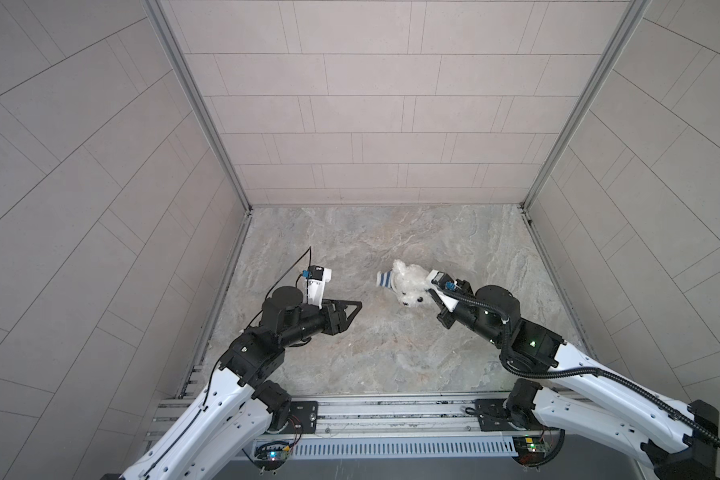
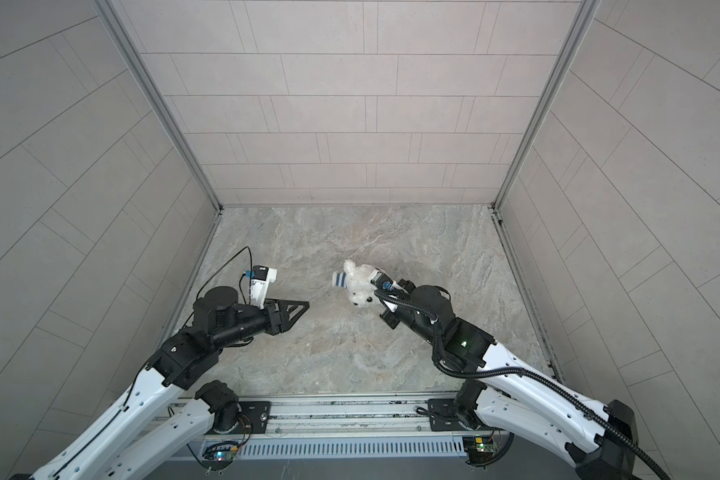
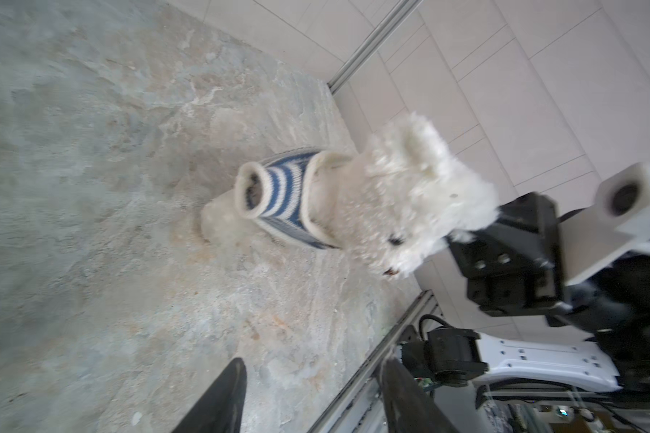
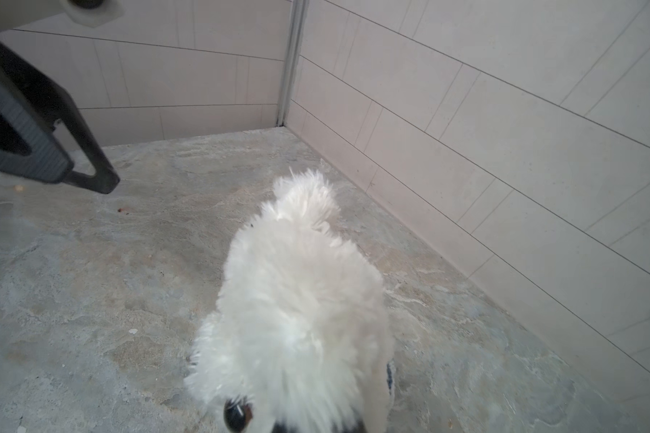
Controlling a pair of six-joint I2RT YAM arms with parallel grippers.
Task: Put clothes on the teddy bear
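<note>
Left gripper (image 1: 356, 306): open, empty, well apart from teddy bear (image 1: 408, 284).
Right gripper (image 1: 433, 296): clamped on its head fur.
Risk: fluff may slip; bear topples, striped shirt (image 3: 282, 195) shifts.

The teddy bear (image 3: 402, 195) is fluffy, long-piled plush; its striped shirt (image 3: 282, 195) is ribbed knit cloth. The counter (image 3: 91, 225) looks like matt, mottled stone. The left gripper (image 1: 356, 306) is matt black plastic, finely ridged.

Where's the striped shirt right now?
In both top views the shirt sits mid-table, on the bear, at its end toward the left end effector.
</note>
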